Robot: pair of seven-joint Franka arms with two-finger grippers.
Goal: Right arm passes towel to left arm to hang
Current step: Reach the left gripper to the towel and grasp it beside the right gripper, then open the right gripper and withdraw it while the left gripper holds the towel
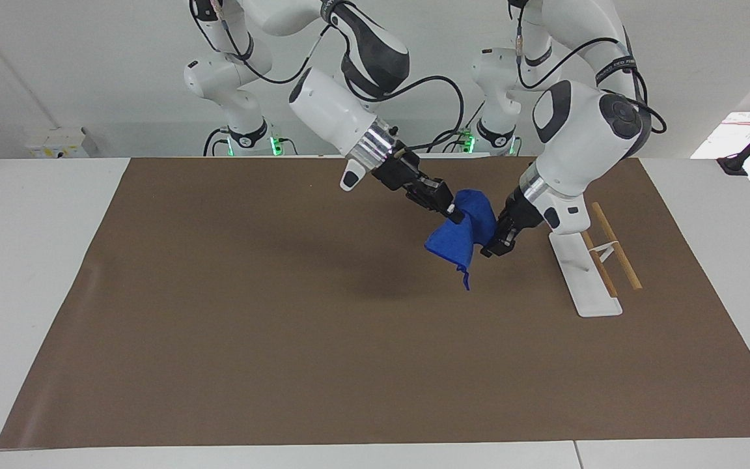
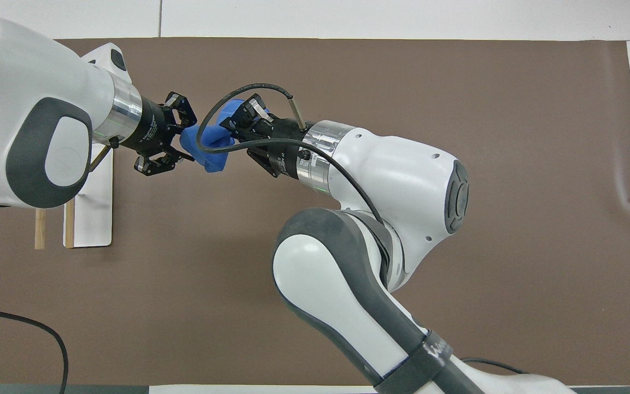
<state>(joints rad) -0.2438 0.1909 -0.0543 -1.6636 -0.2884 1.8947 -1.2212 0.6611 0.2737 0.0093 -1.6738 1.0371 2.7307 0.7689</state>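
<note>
Towel [image 1: 463,231] hangs mid-air over the brown mat [image 1: 219,326], bunched, loop dangling below. Right gripper [image 1: 448,212] is clamped on its upper fold. Left gripper [image 1: 491,246] is at the towel's edge, fingers narrowed around the cloth; full pinch unclear. Confirm the left grip is firm before the right releases. No containers; only the white-based hanging rack [image 1: 586,273] stands beside, bare.
</note>
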